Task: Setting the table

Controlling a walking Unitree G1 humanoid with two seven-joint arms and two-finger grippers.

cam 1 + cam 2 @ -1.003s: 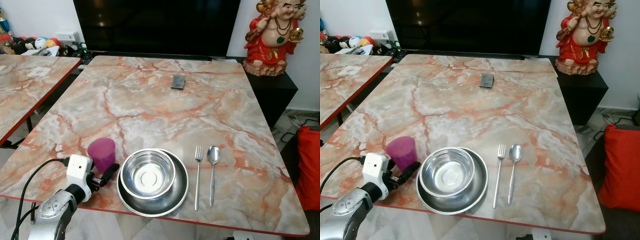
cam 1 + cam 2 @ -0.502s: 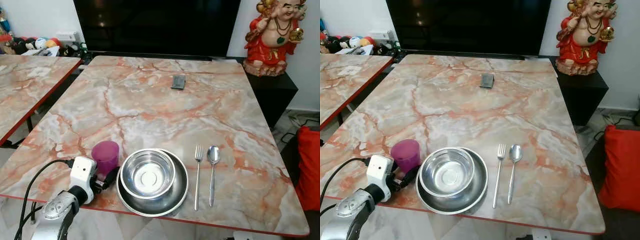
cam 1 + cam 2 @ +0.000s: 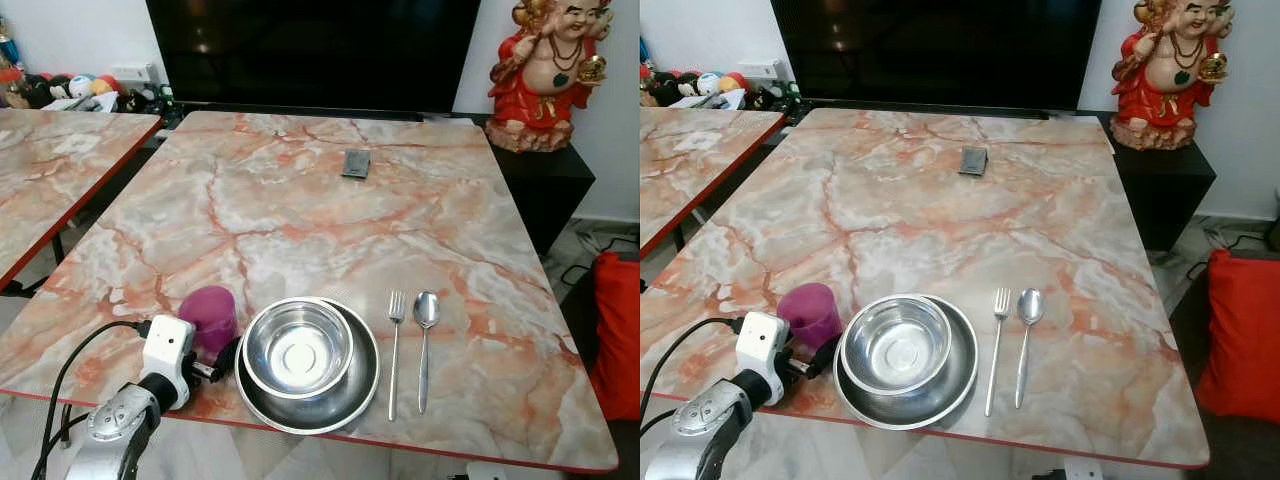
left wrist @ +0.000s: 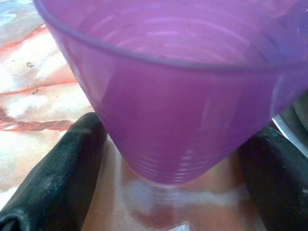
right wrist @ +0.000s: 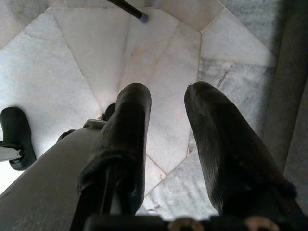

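Observation:
A purple plastic cup [image 3: 208, 315] stands upright near the marble table's [image 3: 300, 220] front left corner, just left of a steel bowl [image 3: 297, 348] that sits in a steel plate [image 3: 360, 385]. My left gripper [image 3: 212, 345] reaches in over the front edge and is shut on the cup. In the left wrist view its black fingers [image 4: 62, 168] press both sides of the cup [image 4: 168, 96] near the base. A fork [image 3: 395, 350] and a spoon [image 3: 425, 345] lie side by side right of the plate. My right gripper [image 5: 168, 91] hangs open over the tiled floor.
A small dark flat object [image 3: 356, 163] lies at the far middle of the table. Behind it stand a black screen [image 3: 310, 50] and a red statue [image 3: 545, 70] on a dark cabinet. A second marble table [image 3: 50, 170] stands at left, with a red cushion [image 3: 620, 340] at right.
My left gripper has set down the cup that was already between its fingers. The cup now stands upright and has slid a little toward the plate.

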